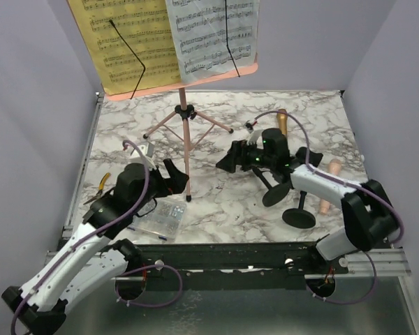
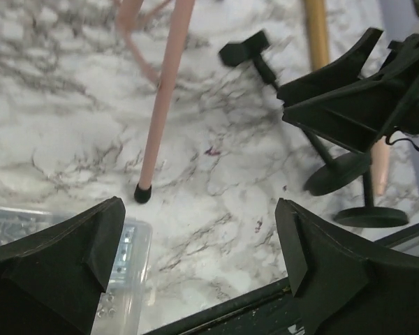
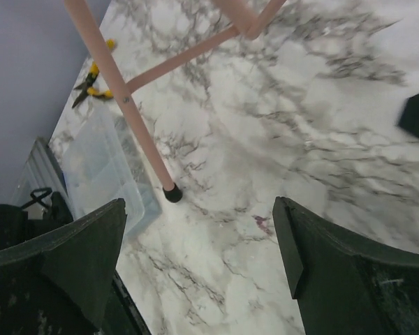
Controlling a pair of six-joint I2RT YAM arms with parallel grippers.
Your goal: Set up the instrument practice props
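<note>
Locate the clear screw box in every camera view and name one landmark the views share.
Top external: the clear box lies low, left of centre.
Left wrist: bottom left, partly hidden.
Right wrist: left of middle, blurred.
Shared landmark: the black foot of the pink stand's leg, just past the box's right end.

Top view high at the rear, over the whole table (image 1: 216, 202); wrist views close, downward, sharing the rack leg (image 2: 159, 118).

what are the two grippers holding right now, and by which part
Nothing is held. The left gripper and the right gripper both stand open and empty, above the table.
</note>
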